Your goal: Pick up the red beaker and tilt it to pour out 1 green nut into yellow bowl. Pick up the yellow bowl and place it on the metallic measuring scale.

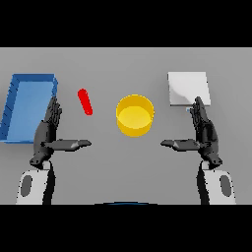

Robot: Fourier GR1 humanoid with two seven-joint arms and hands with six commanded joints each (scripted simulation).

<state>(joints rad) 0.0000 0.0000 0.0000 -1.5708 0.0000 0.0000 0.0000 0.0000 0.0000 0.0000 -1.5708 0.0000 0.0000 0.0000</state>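
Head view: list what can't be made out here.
- Green nut: none shows; the red beaker is too small to show its inside.
- Scale: its near edge is partly hidden by the right hand.
- Blue tray: the left hand covers part of its right wall.

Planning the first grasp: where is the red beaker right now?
In the head view, the red beaker lies left of centre, between the blue tray and the yellow bowl.
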